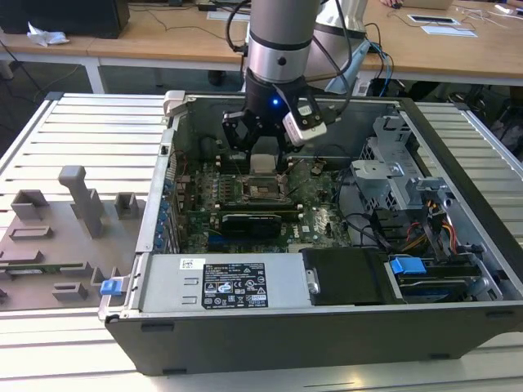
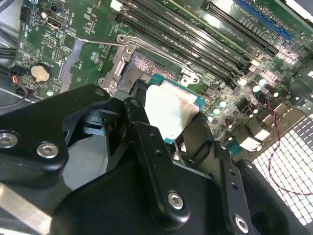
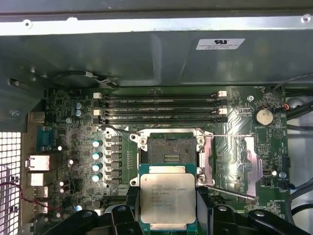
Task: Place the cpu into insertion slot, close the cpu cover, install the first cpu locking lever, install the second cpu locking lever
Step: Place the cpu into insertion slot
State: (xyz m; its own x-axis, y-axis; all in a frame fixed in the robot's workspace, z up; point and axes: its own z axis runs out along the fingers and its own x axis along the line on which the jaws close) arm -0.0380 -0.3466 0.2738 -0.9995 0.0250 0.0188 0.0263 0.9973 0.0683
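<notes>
My gripper [image 1: 264, 155] is shut on the cpu [image 1: 263, 161], a flat square chip with a dull silver top. It hangs level just above the motherboard. In both wrist views black fingers [image 3: 203, 205] clamp two opposite edges of the cpu [image 3: 167, 196] [image 2: 171, 110]. The insertion slot [image 3: 168, 149] [image 2: 145, 67] [image 1: 263, 193] is a dark square socket with a silvery rim. It lies bare just beyond the chip's edge. The cpu cover [image 3: 230, 154] [image 2: 73, 58], a thin silvery frame, is swung open to one side of the socket. Thin wire levers [image 3: 226, 192] stand loose beside it.
All this sits inside an open computer case [image 1: 458, 155] on a slatted table. Memory slots [image 3: 161, 110] run beside the socket. A black graphics card [image 1: 249, 222] lies near it, with the power supply [image 1: 233, 282] at the front and the drive cage and cables [image 1: 409, 212] on the exterior view's right.
</notes>
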